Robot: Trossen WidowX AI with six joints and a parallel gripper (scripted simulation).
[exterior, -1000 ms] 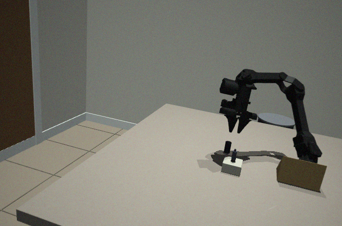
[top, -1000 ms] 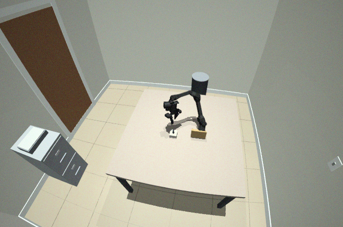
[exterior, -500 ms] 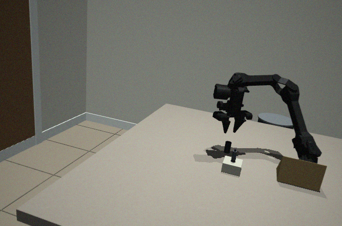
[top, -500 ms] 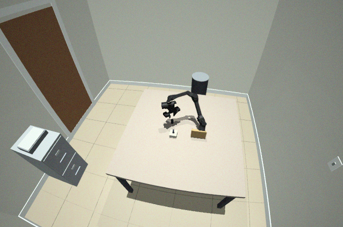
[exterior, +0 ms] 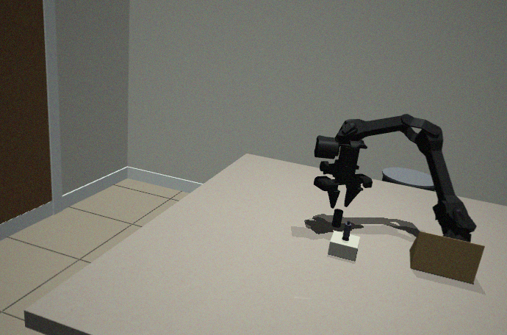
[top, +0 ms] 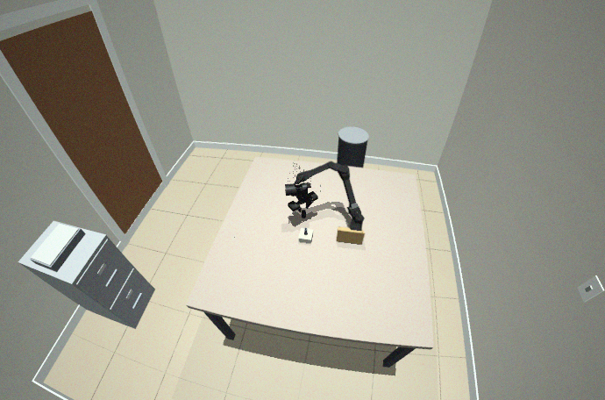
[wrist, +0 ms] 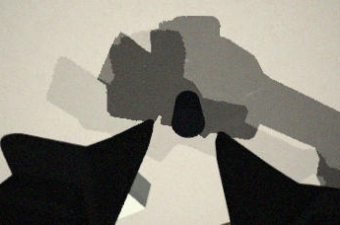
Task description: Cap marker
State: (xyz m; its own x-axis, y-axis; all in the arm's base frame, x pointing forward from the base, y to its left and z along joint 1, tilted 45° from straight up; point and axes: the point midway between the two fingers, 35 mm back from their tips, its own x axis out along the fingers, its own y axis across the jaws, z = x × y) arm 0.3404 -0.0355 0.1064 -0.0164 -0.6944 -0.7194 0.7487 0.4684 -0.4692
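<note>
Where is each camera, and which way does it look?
Top: high in the room, looking down at the table; whole arm shows.
Exterior: beside the table, looking across; arm and open gripper show.
Wrist: on the arm, looking down; only fingertips show.
All three share the cap, standing below the gripper.

From overhead the cap (top: 303,212) is a dark speck half lost under the gripper (top: 302,205), and the marker (top: 305,232) is a small dark peg on the white holder block. In the wrist view the fingers run off the bottom edge, and only a corner of the holder block (wrist: 130,206) peeks out behind one. The table (exterior: 206,252) is cut off at the right edge in the side view.
</note>
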